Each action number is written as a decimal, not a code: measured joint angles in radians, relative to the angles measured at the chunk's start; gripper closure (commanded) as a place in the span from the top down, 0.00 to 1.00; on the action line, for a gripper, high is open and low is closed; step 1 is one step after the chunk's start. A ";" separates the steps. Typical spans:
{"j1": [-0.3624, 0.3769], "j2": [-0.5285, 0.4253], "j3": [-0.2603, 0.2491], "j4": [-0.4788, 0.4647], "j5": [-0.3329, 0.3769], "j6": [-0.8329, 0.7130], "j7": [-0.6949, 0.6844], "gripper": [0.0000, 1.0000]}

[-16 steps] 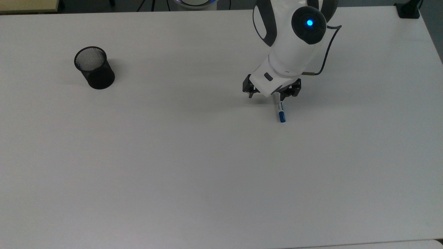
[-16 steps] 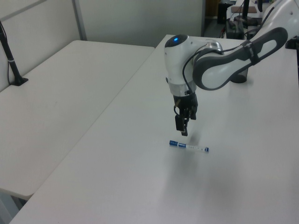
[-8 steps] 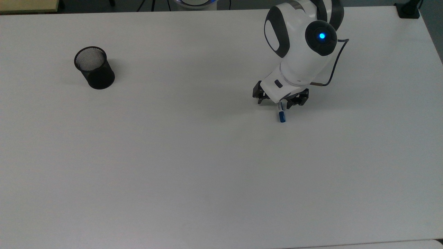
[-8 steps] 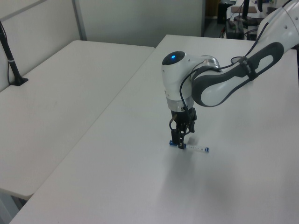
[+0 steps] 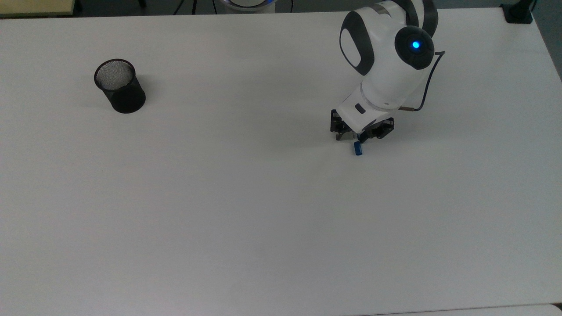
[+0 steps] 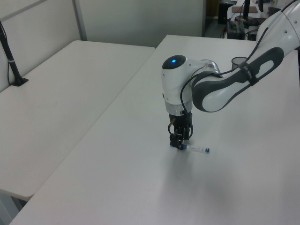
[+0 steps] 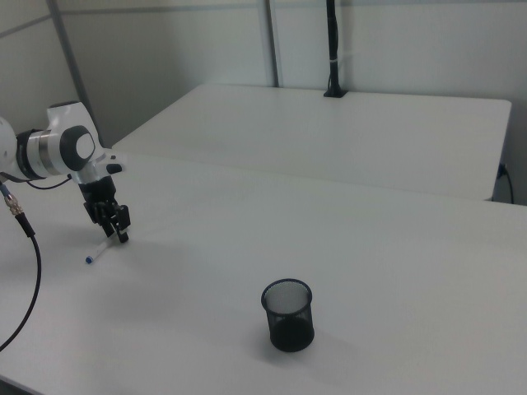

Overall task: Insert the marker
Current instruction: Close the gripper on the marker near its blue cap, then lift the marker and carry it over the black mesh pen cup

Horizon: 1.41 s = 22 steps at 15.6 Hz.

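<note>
Top view first: the white table carries a black mesh cup standing upright near the top view's left, well apart from everything else. Toward the top view's right, the white arm reaches down, with a blue light on its joint and a dark cable looping beside it. Its claw sits low over the marker. Most of the marker is hidden under the claw, and its blue cap end pokes out just below. The two dark fingers stand on either side of the marker with a gap between them, so the claw is spread and has hold of nothing.

Left view: the arm bends down so that the claw points straight at the table, its tips down at the marker. The marker lies flat on the table, and its white body stretches toward the left view's right and ends in a small blue tip. A second white table stands alongside at the left view's left.

Right view: the claw is at the right view's left, low on the marker, which lies flat and angled, blue tip toward the right view's lower left. The mesh cup stands upright near the front of the table, well apart from the marker.
</note>
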 measured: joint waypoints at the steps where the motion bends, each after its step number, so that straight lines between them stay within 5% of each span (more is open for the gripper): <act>1: 0.003 0.003 0.000 0.004 -0.004 0.001 0.000 0.23; 6: 0.006 0.008 0.001 0.013 -0.021 0.001 0.000 0.06; 15: -0.014 -0.029 0.003 0.042 -0.025 0.004 0.000 0.04; 22: -0.216 -0.257 0.044 -0.046 -0.057 0.002 -0.084 0.04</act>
